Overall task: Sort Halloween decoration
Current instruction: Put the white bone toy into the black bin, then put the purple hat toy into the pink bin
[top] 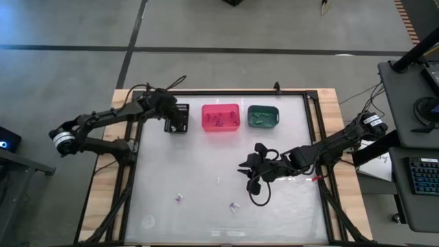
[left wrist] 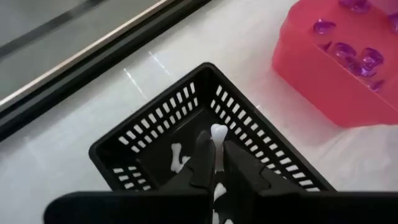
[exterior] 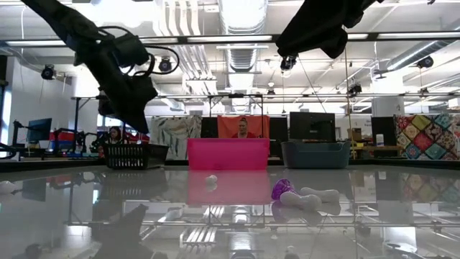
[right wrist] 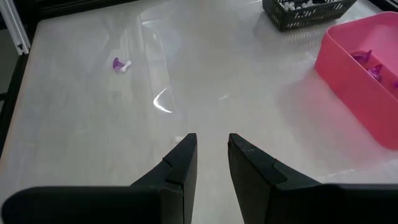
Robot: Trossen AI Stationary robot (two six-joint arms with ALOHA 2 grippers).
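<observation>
Both arms are dark, jointed and slim — each carries a white band near its base and loops of black cable. The left hand (left wrist: 214,163) and right hand (right wrist: 211,152) end in matte black, wedge-shaped fingers.

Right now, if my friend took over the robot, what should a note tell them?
Left gripper: over the black bin, shut on a white trinket.
Right gripper: open, empty, above mid-table.
Done: purple trinkets lie in the pink bin, white ones in the black bin, and the teal bin holds some green ones.
Left: drop the white trinket, then sort the few purple and white pieces loose on the table.
</observation>
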